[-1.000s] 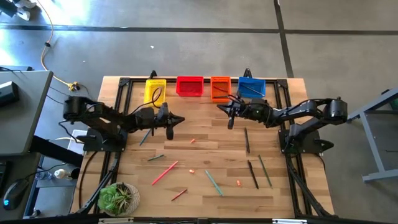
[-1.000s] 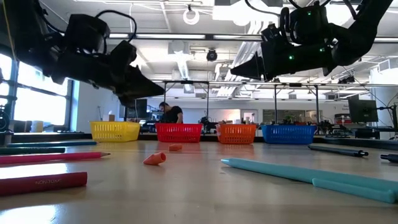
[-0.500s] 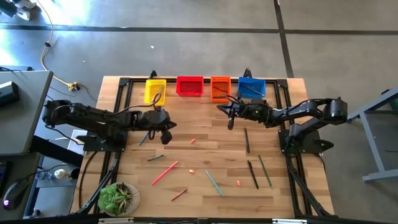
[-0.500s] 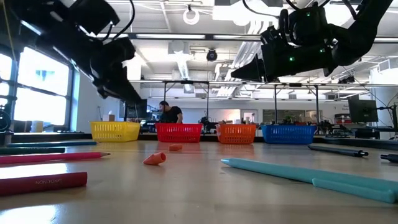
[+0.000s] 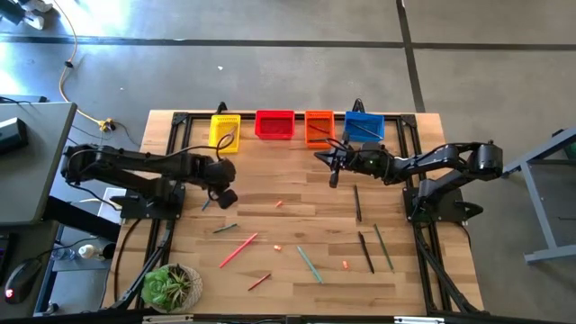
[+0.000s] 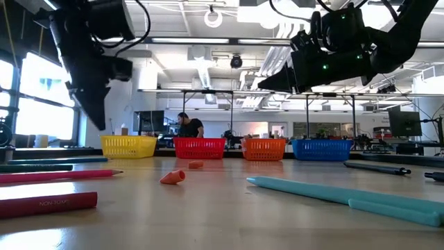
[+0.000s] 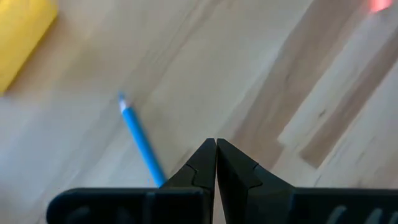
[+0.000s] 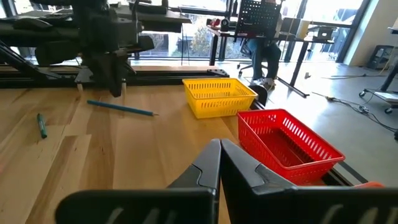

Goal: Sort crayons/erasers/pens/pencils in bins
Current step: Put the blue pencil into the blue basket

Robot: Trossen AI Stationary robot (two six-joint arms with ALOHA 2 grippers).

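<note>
Table (image 5: 297, 211) — pale wood planks, black frame rails at both sides.

Bins — four small ribbed plastic trays in a row along the far edge: yellow bin (image 5: 224, 130), red bin (image 5: 274, 124), orange bin (image 5: 319, 127), blue bin (image 5: 364, 125).

Erasers — tiny orange-pink nubs on the open wood: one (image 5: 279, 203) mid-table, one (image 5: 277, 247) nearer the front, one (image 5: 345, 265) front right; all well apart from the bins.

Sticks scattered loose: blue pencil (image 7: 140, 139) just beside the left claw, red stick (image 5: 238, 249), teal stick (image 5: 310, 264), dark pens (image 5: 366, 252) on the right.

Potted plant (image 5: 171, 286) at the front left corner.

Left claw (image 5: 226, 197) — fingers pressed together, empty, pointing down above bare wood near the yellow bin.

Right claw (image 5: 334, 168) — fingers together, empty, held above the table in front of the orange bin.

A person stood beyond the bins in the room behind.
</note>
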